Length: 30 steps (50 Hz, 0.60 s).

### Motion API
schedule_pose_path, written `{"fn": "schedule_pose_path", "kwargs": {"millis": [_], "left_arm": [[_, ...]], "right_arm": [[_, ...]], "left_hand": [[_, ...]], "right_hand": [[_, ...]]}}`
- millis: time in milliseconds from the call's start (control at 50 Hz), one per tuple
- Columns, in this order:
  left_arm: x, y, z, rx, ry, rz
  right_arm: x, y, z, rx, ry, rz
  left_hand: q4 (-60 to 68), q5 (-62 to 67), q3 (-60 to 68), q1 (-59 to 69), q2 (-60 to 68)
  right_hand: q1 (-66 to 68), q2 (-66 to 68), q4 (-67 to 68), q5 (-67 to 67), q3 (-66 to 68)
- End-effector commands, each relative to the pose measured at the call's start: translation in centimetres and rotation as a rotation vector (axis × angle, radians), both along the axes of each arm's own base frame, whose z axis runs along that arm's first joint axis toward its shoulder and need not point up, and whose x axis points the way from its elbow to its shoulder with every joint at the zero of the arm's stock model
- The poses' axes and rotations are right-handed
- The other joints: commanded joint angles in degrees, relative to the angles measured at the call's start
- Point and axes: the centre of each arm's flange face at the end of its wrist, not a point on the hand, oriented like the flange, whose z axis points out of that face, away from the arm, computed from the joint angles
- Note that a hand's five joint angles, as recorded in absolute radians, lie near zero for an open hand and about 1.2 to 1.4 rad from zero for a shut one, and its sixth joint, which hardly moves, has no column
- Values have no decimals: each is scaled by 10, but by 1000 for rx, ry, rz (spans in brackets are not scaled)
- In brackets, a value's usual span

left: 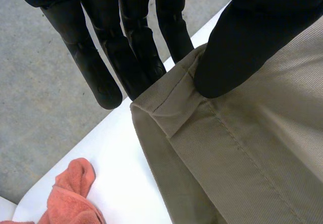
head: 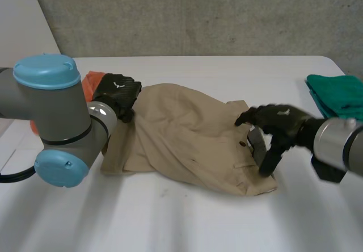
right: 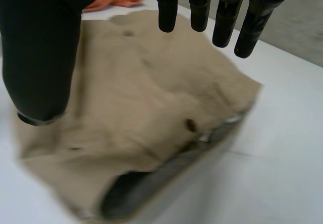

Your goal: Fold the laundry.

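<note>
Pinching the tan shorts (head: 187, 138) is the left hand (head: 116, 93); the right hand (head: 278, 122) hovers above, fingers (right: 168, 9) seemingly spread.

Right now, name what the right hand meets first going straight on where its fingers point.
Probably the beige garment, near its buttoned end, just beneath the right hand; depth is unclear.
</note>
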Motion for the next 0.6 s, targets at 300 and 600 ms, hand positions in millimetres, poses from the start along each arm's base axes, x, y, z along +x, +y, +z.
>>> {"fn": "schedule_pose_path", "kwargs": {"millis": [300,600], "left_arm": [[4,-6,-2,8,7,19],[21,40,16,65,-28,-5]], "right_arm": [[27,49,-90,-148,262,75],[23,29,1,-514,276,94]], "left_hand": [[111,144,118,141,114],[111,144,118,141,114]], "right_hand": [[109,98,90,87,102],[680,670,661,659,674]]}}
